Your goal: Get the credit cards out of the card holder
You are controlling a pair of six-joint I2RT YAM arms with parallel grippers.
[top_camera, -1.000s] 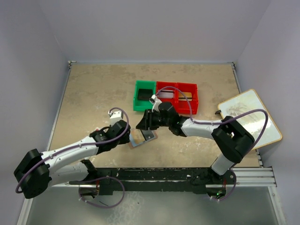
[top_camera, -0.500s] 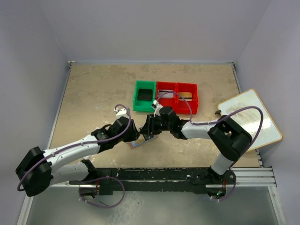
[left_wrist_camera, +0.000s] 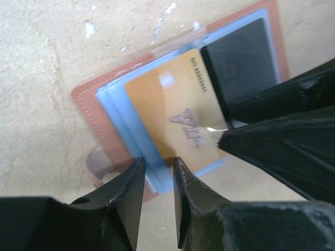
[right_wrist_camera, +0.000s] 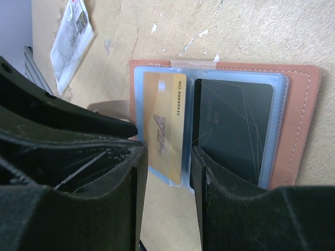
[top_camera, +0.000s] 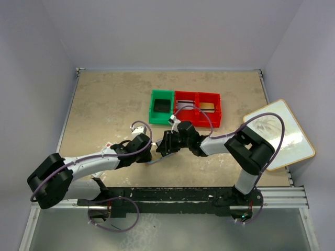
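Observation:
The card holder (left_wrist_camera: 99,104) lies open on the table, brown rim around light blue sleeves (right_wrist_camera: 301,120). A gold card (left_wrist_camera: 178,110) and a black card (left_wrist_camera: 241,57) sit in its sleeves. My left gripper (left_wrist_camera: 158,162) stands at the holder's near edge with a narrow gap between its jaws, and the blue sleeve's edge is in that gap. My right gripper (right_wrist_camera: 166,151) is open, its jaws on either side of the gold card's (right_wrist_camera: 165,120) end, beside the black card (right_wrist_camera: 230,125). In the top view both grippers, left (top_camera: 152,155) and right (top_camera: 162,149), meet over the holder (top_camera: 156,161).
A white clear packet (right_wrist_camera: 70,42) lies on the table just left of the holder. A green bin (top_camera: 161,107) and two joined red bins (top_camera: 199,109) stand behind. A wooden-rimmed board (top_camera: 280,133) rests at the right edge.
My left gripper has moved right to the holder's edge. My right gripper has drawn in over the holder. Both pairs of jaws narrowed a little.

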